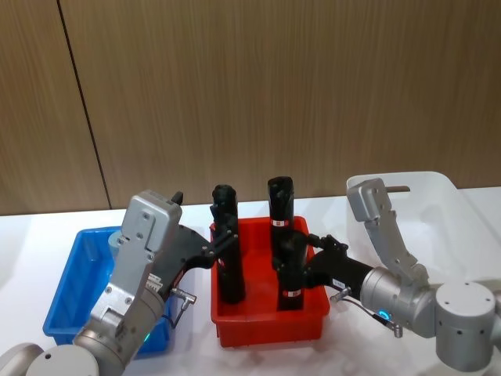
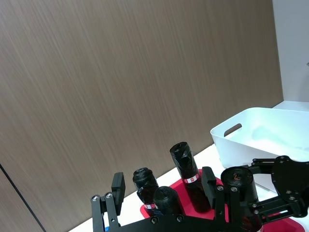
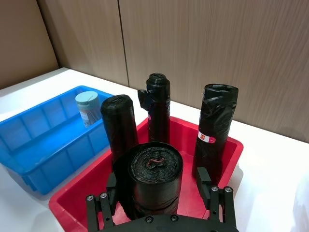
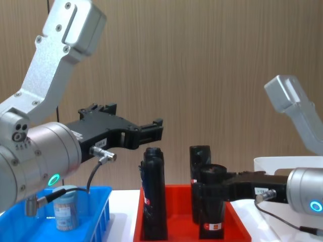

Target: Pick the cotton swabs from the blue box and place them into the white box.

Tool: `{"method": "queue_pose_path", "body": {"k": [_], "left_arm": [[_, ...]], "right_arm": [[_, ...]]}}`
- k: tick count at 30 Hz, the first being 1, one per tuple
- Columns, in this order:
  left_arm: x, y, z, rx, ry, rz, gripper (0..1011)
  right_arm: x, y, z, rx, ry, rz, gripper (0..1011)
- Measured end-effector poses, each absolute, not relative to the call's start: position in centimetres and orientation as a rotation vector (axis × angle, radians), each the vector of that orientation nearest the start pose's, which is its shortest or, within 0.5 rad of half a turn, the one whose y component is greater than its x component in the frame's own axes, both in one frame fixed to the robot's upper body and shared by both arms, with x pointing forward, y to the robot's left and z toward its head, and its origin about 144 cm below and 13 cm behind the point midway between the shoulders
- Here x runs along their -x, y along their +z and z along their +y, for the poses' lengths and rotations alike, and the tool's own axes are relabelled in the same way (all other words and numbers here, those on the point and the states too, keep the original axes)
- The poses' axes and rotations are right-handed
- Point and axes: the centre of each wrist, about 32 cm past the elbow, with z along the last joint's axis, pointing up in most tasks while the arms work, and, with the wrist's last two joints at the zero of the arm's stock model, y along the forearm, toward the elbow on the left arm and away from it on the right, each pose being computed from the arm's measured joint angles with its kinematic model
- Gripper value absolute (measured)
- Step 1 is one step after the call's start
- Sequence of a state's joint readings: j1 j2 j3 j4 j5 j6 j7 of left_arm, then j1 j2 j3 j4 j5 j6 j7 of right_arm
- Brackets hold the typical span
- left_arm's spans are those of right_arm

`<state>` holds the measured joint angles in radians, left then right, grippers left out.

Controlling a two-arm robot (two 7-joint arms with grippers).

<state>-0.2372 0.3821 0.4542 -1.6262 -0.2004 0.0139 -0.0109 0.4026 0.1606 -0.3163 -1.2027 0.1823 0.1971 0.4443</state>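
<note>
Two grippers at a red tray of black rolls, one swab jar in the blue box

The right gripper (image 3: 159,203) is open around a crinkled black roll (image 3: 154,181) in the glossy red tray (image 1: 266,323), where four rolls stand. The left gripper (image 4: 151,130) hangs above the tray's left side with its jaws apart, holding nothing. One clear cylindrical swab jar (image 3: 88,108) with a pale round lid stands in the slotted blue box (image 1: 70,286) at left. The smooth white box (image 2: 270,130) with rounded corners sits on the desk (image 3: 275,174) at right.
</note>
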Motion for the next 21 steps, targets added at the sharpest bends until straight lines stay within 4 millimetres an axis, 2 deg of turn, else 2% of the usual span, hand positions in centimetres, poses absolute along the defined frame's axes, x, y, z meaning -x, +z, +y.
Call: {"method": "queue_pose_path", "body": {"k": [6,10,16,17,21], "left_arm": [[-49.2,120.4,19.8,-0.061,1.124,-0.268,1004],[-49.2,120.4,19.8,-0.061,1.124,-0.268,1004],[-49.2,120.4,19.8,-0.061,1.124,-0.268,1004],[-49.2,120.4,19.8,-0.061,1.124,-0.268,1004],[-49.2,120.4,19.8,-0.061,1.124,-0.268,1004]], "right_arm": [[-56.7,116.1,-19.7,0.218,-0.909,0.124,996],[-57.0,116.0,-19.6,0.221,-0.914,0.123,927],[-57.2,116.1,-19.6,0.222,-0.918,0.124,776],[-57.2,116.1,-19.6,0.221,-0.918,0.124,716],[-57.3,116.2,-19.7,0.218,-0.917,0.129,600]]}}
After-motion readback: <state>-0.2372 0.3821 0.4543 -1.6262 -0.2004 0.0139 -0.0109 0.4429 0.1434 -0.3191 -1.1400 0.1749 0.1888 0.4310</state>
